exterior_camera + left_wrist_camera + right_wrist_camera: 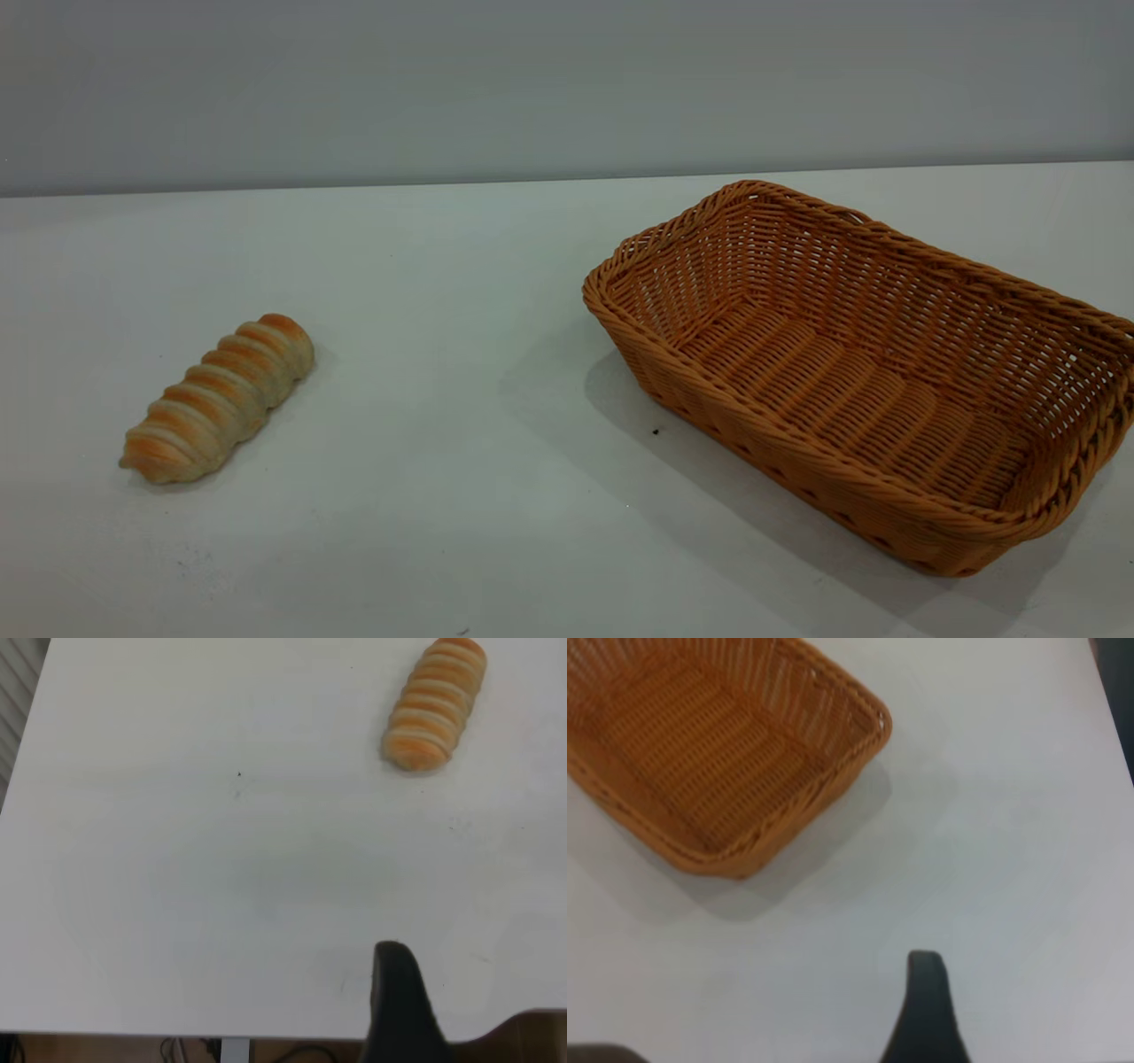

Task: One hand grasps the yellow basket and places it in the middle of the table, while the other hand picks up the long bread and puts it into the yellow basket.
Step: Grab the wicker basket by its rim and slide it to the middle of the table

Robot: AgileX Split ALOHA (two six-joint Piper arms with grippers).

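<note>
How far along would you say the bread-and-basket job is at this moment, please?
Nothing looks done yet. The yellow basket sits empty at the table's right side, not the middle. The long bread lies on the left, apart from it. Nothing is in hand: the left pincer and the right pincer show only one finger each in their wrist views, touching nothing. Both moves remain.

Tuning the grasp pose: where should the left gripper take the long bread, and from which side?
Probably across the middle of the long bread, coming straight down from above. It lies flat on the table, angled from near-left to far-right in the exterior view, with bare tabletop all round. Fingers should close across its narrow width, square to its long axis; the spiral ridges may help hold it.
</note>
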